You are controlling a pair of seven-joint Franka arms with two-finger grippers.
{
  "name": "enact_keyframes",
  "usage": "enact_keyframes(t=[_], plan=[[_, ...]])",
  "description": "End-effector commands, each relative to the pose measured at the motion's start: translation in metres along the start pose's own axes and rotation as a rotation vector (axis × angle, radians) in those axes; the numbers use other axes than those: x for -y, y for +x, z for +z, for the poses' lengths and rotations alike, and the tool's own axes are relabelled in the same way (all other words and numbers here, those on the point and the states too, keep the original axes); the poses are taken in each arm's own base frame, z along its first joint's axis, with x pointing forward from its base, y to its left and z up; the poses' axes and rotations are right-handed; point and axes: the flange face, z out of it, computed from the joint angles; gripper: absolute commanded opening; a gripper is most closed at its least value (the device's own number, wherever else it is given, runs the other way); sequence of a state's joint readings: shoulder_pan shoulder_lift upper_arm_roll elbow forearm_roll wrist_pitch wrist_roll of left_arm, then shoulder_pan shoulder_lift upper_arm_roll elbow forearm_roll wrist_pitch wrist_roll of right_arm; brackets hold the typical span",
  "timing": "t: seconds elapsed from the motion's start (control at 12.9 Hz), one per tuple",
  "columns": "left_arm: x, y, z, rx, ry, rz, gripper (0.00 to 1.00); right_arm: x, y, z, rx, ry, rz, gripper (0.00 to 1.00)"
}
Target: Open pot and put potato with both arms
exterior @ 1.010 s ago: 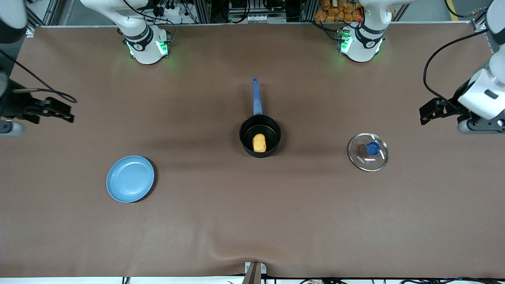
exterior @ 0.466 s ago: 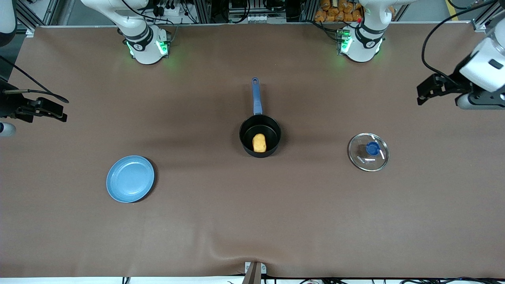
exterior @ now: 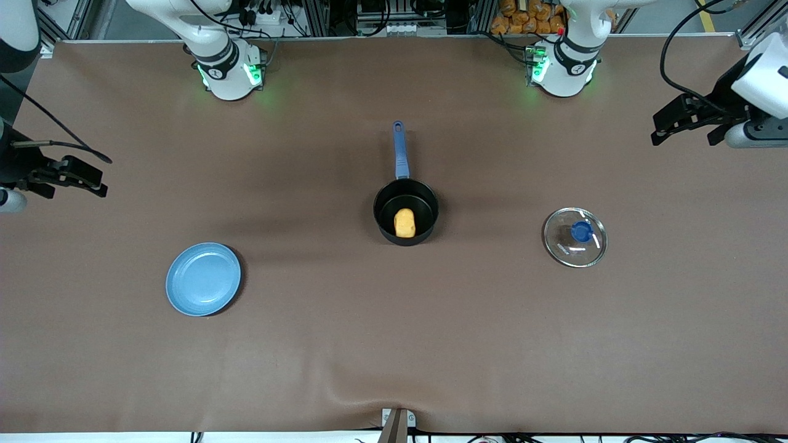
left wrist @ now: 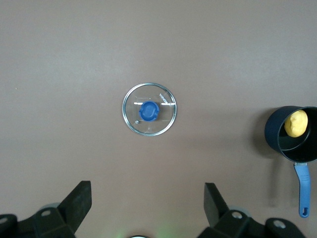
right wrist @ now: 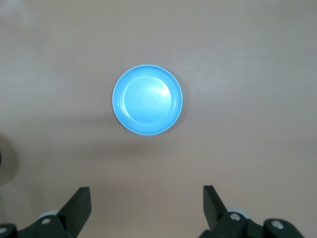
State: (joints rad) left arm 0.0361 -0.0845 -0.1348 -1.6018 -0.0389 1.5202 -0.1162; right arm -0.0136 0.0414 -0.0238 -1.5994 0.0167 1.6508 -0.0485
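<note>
Front view shows the potato [exterior: 404, 223] lying inside the pot [exterior: 406, 211] at frame centre, its glass lid [exterior: 575, 237] flat on the desk [exterior: 394, 344] at centre right. Over the last second the left gripper [exterior: 683, 123] has risen toward the upper right corner, while the right gripper [exterior: 71, 177] has barely shifted at the left edge. Both have fingers spread wide, holding nothing. The task looks finished.
</note>
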Motion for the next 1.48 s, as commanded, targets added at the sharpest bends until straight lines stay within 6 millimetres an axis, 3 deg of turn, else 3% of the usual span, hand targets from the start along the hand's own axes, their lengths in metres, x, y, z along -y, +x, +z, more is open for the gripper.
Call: enact_keyframes(t=[0.0,0.93,1.4], plan=[[-0.003,-0.003,-0.006,-0.005,-0.014,0.004,1.0,0.008,-0.014,-0.02,0.002,0.007,-0.003,1.0],[-0.003,-0.005,-0.011,0.026,0.037,0.012,1.0,0.03,-0.02,-0.044,0.037,0.005,-0.005,1.0],[0.001,-0.002,-0.004,0.045,0.076,0.008,1.0,0.027,-0.02,-0.043,0.038,0.006,-0.003,1.0]])
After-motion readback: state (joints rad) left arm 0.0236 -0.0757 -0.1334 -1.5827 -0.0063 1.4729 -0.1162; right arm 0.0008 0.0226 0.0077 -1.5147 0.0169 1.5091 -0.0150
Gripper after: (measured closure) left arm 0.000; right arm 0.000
